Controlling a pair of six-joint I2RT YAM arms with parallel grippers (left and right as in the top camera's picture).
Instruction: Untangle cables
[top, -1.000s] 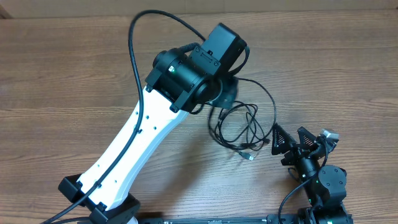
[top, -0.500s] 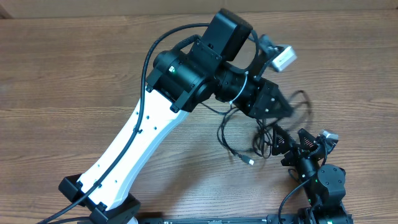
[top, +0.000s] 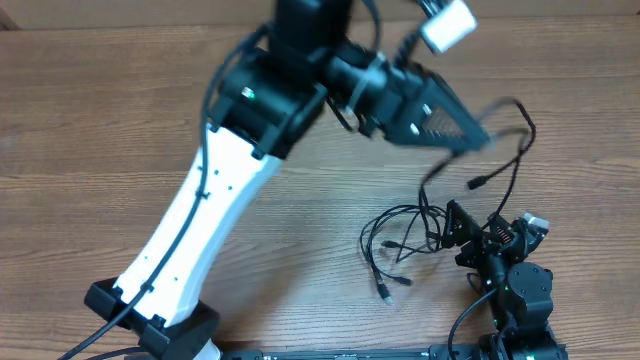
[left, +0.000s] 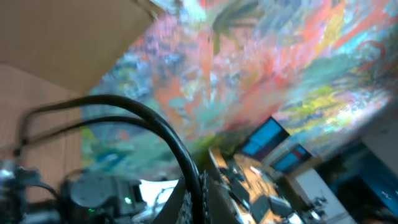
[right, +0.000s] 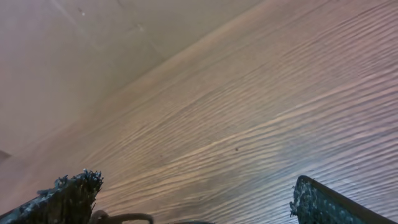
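one strand (top: 527, 130) of the cables (top: 400, 238) arcs in the air off the tip of your left gripper (top: 478, 138), its plug (top: 476, 183) dangling free above the wooden table (top: 100, 120). the overhead view is blurred there, but the fingers taper together to a point with the strand hanging from them. that reads as clenched on the cable, held high so its own weight drags it out of the knot. your left wrist view points off at the room, but it shows the cable looping up from the fingertips, which confirms the hold.

the rest of the cables lie in loose overlapping loops on the table, just beside your right gripper (top: 472, 222). that gripper sits low with fingers spread wide. its wrist view shows bare wood between them and only bits of cable at the bottom edge, so it grasps nothing. my guess is it waits there to pin the pile. watch that the loops don't ride up with the lifted strand.
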